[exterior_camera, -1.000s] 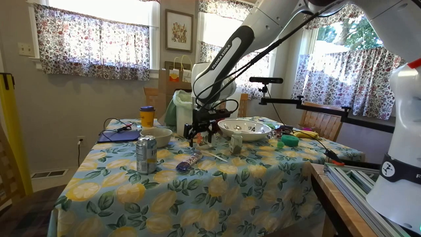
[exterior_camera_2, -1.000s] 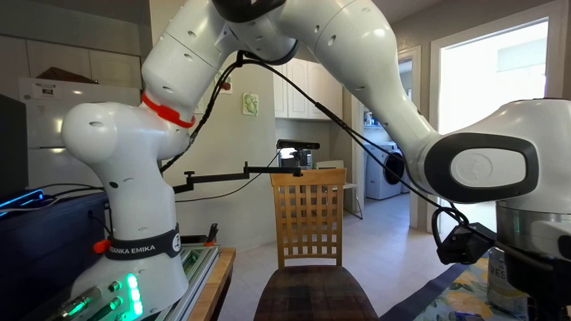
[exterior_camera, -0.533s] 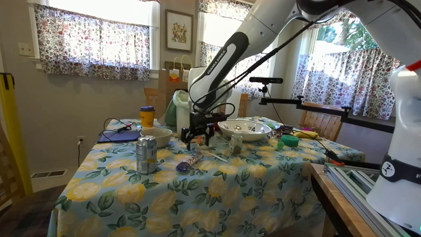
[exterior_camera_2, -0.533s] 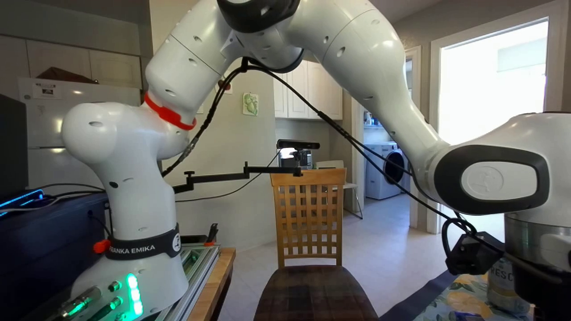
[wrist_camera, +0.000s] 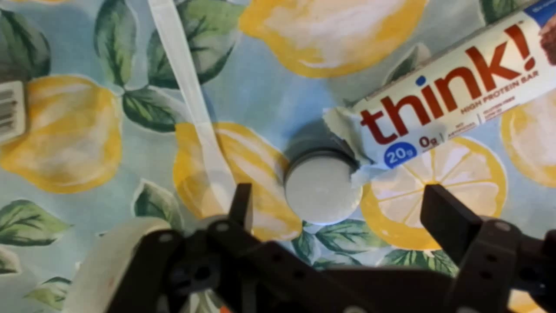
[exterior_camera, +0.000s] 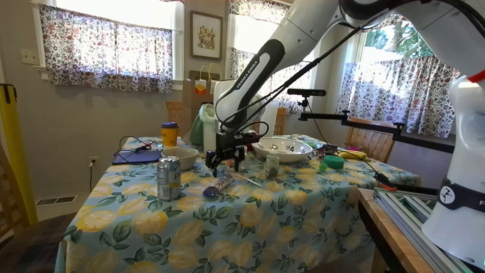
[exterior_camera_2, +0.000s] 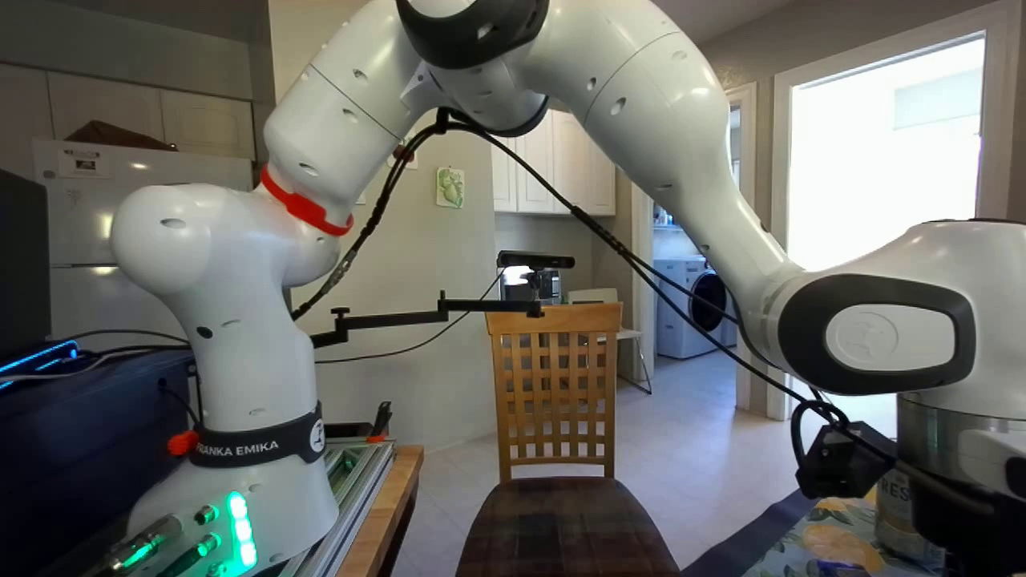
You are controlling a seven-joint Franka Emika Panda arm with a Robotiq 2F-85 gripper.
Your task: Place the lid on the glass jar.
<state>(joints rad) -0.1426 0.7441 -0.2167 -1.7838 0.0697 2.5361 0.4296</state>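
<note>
Jaws are standing wide apart and holding nothing; I am seeing only the worktop [wrist_camera: 278, 95] and its things beneath them. Lying below, a little ahead of their tips in the wrist view, is the round white lid [wrist_camera: 323, 189], or so I am judging it. The jagged end of the bar wrapper [wrist_camera: 451, 87] is covering part of its rim in this view; whether they are touching, I cannot tell. By closing, I may be pinching the wrapper too and dragging the lid crooked. Because the lid is sitting low, going too deep may be pressing the tips into the worktop. The white stick [wrist_camera: 191, 87] is reaching close to one tip in the view and may be getting trapped. Farther off, in an exterior view, the glass jar [exterior_camera: 272, 167] is standing upright, apart from the jaws; a lid arriving askew may be tipping it.

The wrapper is showing "think!", "HIGH PROTEIN BAR", "20g" and "0g". A barcode label [wrist_camera: 12, 113] is appearing at the wrist view's edge. Beyond, the can [exterior_camera_2: 896, 517] is showing "RES", and the arm [exterior_camera: 261, 62] is carrying "FRANKA EMIKA".
</note>
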